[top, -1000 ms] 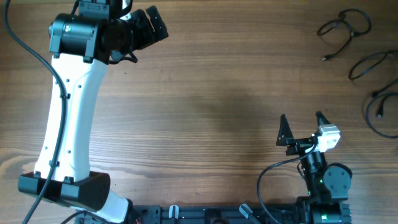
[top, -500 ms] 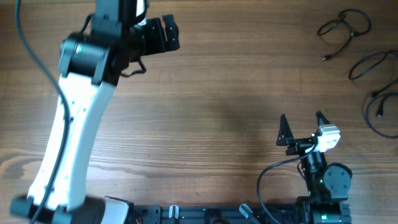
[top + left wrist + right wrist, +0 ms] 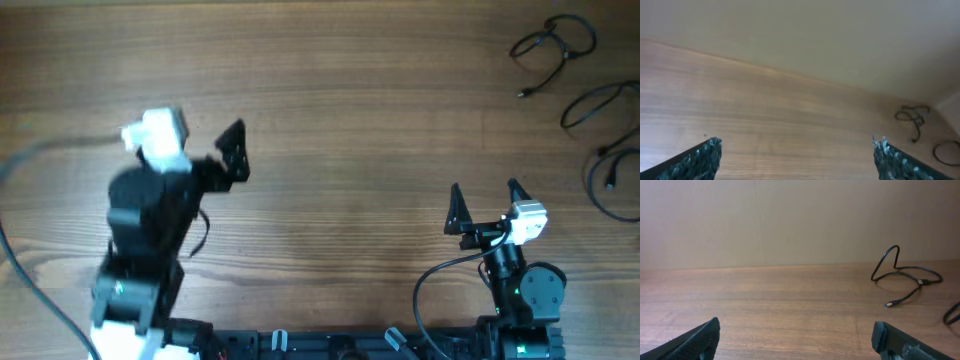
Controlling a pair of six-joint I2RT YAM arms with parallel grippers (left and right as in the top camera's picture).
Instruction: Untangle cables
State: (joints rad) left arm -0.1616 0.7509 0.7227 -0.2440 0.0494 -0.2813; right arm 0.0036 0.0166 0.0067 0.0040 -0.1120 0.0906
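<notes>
L arm [image 3: 150,215] swung back to base; overhead alone shows all cables [image 3: 553,48].

Left arm [image 3: 150,215] blurred, rightmost cables [image 3: 610,183] cut off by overhead's right edge

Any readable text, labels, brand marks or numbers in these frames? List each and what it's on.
None can be read in any view.
No print shows on the cables, the table, the left gripper or the right gripper.
The left arm's housing is too blurred in the overhead view to check.
</notes>
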